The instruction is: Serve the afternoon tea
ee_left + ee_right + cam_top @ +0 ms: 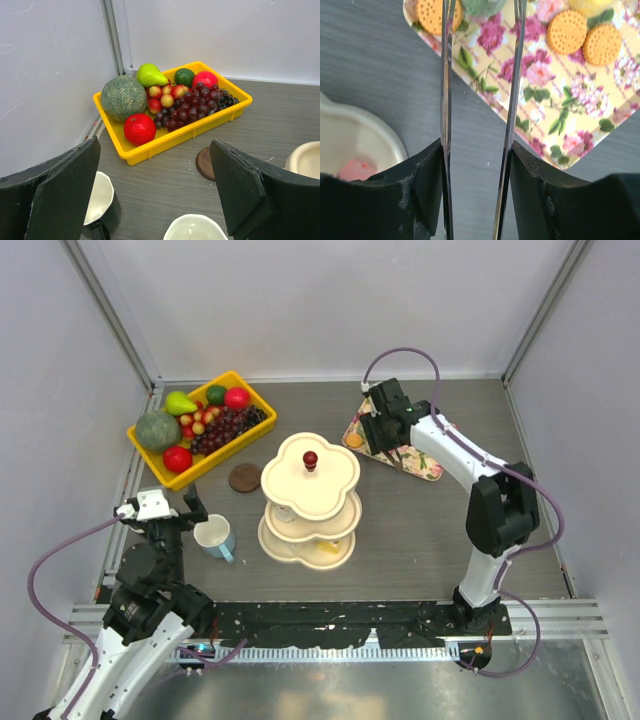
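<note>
The cream three-tier stand (330, 490) with its red knob (310, 458) stands mid-table. A pink pastry (354, 170) lies on one tier. My right gripper (378, 430) hovers over the floral tray (420, 462). Its long metal blades (482, 15) stand open on either side of a green pastry (482, 5), with slim gaps showing. Orange biscuits (566, 31) and a yellow pastry (590, 4) also lie on the tray. My left gripper (155, 200) is wide open and empty above the pale blue mug (215, 536) and the dark mug (102, 212).
A yellow bin of fruit (203, 427) sits at the back left. A round brown coaster (245, 477) lies between the bin and the stand. Grey walls and metal posts close in the table at the back and sides.
</note>
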`<state>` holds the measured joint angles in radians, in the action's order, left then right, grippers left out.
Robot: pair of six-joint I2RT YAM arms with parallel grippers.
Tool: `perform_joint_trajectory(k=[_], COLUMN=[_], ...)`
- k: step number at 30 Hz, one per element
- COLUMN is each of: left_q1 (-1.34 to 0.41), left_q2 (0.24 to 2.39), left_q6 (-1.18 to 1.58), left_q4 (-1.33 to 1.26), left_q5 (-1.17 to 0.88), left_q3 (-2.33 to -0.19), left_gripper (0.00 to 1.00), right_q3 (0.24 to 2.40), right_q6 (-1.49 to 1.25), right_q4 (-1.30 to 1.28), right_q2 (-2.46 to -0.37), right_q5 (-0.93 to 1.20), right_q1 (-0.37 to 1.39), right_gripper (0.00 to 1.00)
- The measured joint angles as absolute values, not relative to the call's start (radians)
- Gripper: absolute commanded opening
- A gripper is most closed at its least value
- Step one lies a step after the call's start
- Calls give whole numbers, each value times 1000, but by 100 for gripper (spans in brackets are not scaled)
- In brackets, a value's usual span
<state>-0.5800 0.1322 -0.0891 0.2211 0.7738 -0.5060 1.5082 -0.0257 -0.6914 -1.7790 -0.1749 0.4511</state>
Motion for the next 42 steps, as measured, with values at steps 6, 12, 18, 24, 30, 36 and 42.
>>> perform_joint_trajectory(k=[6,12,18,24,30,36,42], left_q1=[-580,-580,-580,-580,-580,-580,-580], left_q2=[134,138,142,142,142,142,142], left_q6=[-89,-89,-89,-89,-89,-89,-89], left_q4=[221,221,221,221,221,221,221], left_q5=[774,774,774,774,773,773,773], left_q3=[-506,-506,-506,-506,-506,-506,-506], left_gripper=[99,99,99,99,99,99,99], right_q3=[1611,1646,1646,1645,1575,1475,1406], right_q6=[3,13,25,30,33,38,38], right_q4=[-664,-657,-664,-678,-683,-710,-730], right_q2=[-1917,-1997,-2012,-2012,-1987,-1887,-1729], right_q5=[-196,-206,-223,-223,-224,-242,-265], right_q1=[448,448,448,441,431,428,428], right_gripper=[56,59,57,53,46,44,43])
